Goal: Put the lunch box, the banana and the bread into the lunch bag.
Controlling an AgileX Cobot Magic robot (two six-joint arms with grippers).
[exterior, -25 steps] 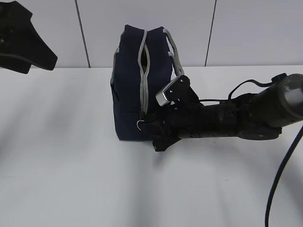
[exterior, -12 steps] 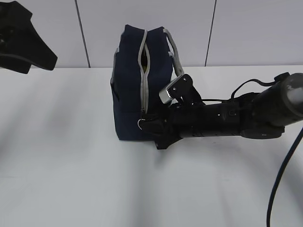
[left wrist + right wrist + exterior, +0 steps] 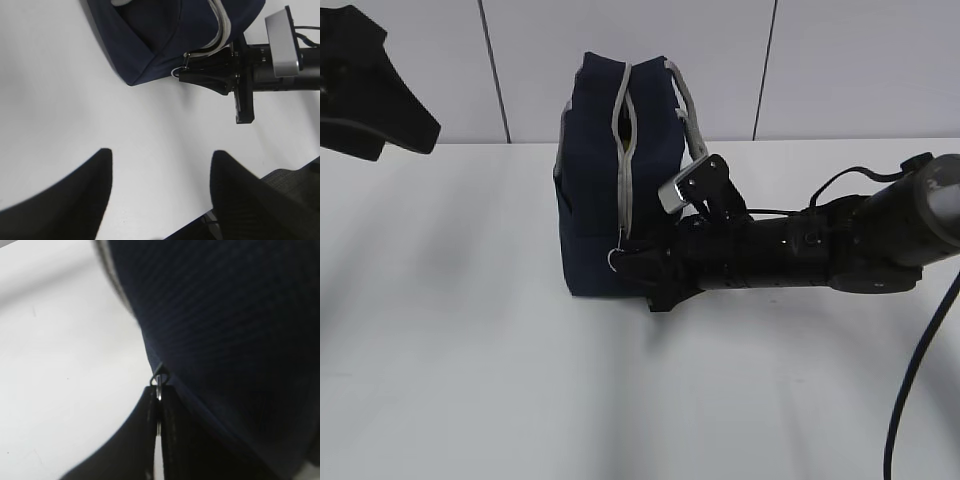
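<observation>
The dark navy lunch bag stands upright on the white table, with its grey zipper facing the exterior camera and grey strap handles on top. It also shows in the left wrist view and fills the right wrist view. My right gripper is shut on the metal ring pull at the low end of the zipper. My left gripper is open and empty, held high at the upper left. A bit of the yellow banana shows inside the bag through the open zipper; the lunch box and bread are out of view.
The right arm lies low across the table from the right, with a cable hanging at the right edge. A panelled white wall stands behind the table.
The right gripper has stayed almost still at the ring pull. The left arm has not moved.
</observation>
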